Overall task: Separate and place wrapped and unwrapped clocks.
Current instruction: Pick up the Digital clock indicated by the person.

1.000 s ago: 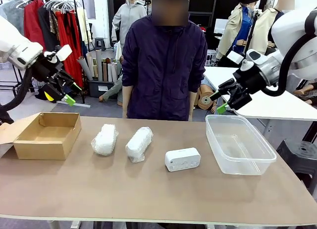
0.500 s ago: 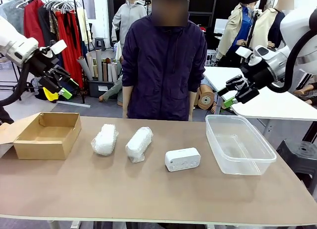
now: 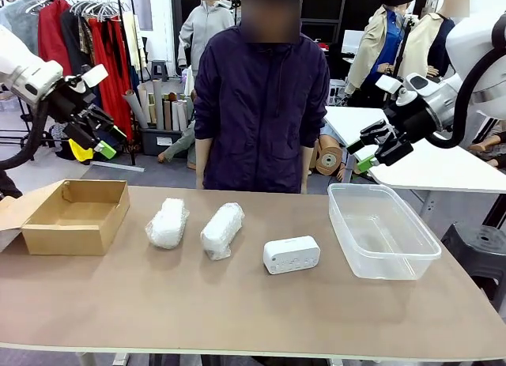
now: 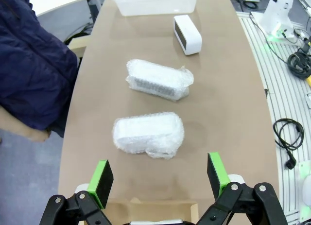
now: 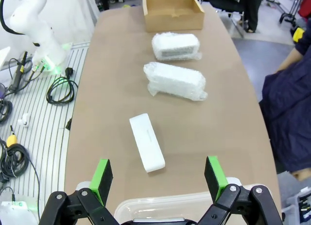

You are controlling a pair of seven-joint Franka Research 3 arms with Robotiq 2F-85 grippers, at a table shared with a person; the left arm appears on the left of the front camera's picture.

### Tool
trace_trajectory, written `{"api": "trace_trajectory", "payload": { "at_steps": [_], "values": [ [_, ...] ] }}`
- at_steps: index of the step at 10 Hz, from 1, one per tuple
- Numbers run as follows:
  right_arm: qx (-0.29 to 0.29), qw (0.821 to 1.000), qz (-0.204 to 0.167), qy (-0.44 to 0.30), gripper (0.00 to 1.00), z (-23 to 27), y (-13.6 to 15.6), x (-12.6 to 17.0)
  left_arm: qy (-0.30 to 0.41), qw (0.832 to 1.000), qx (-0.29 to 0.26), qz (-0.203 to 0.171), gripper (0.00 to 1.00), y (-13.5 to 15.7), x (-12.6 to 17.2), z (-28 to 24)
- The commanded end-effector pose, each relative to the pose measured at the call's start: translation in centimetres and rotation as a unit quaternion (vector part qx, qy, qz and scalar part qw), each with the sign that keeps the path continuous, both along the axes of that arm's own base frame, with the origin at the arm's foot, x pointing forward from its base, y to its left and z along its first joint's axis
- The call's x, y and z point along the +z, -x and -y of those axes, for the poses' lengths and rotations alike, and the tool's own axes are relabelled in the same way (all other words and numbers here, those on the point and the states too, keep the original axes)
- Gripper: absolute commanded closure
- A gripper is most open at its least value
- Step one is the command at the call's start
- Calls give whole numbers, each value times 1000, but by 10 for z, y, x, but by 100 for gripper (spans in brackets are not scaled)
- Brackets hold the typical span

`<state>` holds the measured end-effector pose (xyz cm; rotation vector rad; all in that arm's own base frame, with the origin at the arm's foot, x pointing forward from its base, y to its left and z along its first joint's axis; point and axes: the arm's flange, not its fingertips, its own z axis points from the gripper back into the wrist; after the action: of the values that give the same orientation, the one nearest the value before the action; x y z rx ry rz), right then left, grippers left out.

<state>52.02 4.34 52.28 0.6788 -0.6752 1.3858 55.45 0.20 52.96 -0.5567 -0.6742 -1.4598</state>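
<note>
**Inspector:** Front view first. Both arms are raised above the table [image 3: 237,318]. The left gripper [image 3: 111,141] hangs over the cardboard box [image 3: 75,217], and the right gripper [image 3: 360,152] is above the far rim of the plastic tub [image 3: 383,259]. Both are spread wide and hold nothing.

**Clerk:** And the goods?

**Inspector:** In a row between box and tub: left wrapped clock [image 3: 168,223], right wrapped clock [image 3: 222,230], bare clock [image 3: 292,254]. The bundles run near-to-far, a little slanted. The bare clock lies crosswise with its back towards us.

**Clerk:** Left wrist view?

**Inspector:** The left gripper [image 4: 160,179] has its pads wide apart and is empty. The left wrapped clock [image 4: 148,135] sits just ahead of it. Its long axis runs parallel to the line between the pads, so I judge a wrist turn is needed.

**Clerk:** Right wrist view?

**Inspector:** The right gripper [image 5: 158,179] is likewise agape and bare. The bare clock [image 5: 146,142] is nearest it, with its long axis running away from the pads. I judge it suited to a grip across the narrow width.
</note>
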Motion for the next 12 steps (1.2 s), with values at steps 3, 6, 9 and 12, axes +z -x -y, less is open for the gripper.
{"api": "trace_trajectory", "payload": {
  "at_steps": [3,6,9,12],
  "values": [
    [-1,1000,-1,-1,0,-1,3,1,-1,1000,4,2,0,4,1,0],
    [-1,1000,-1,-1,0,-1,3,1,-1,1000,4,2,0,4,1,0],
    [-1,1000,-1,-1,0,-1,3,1,-1,1000,4,2,0,4,1,0],
    [-1,1000,-1,-1,0,-1,3,1,-1,1000,4,2,0,4,1,0]
  ]
}}
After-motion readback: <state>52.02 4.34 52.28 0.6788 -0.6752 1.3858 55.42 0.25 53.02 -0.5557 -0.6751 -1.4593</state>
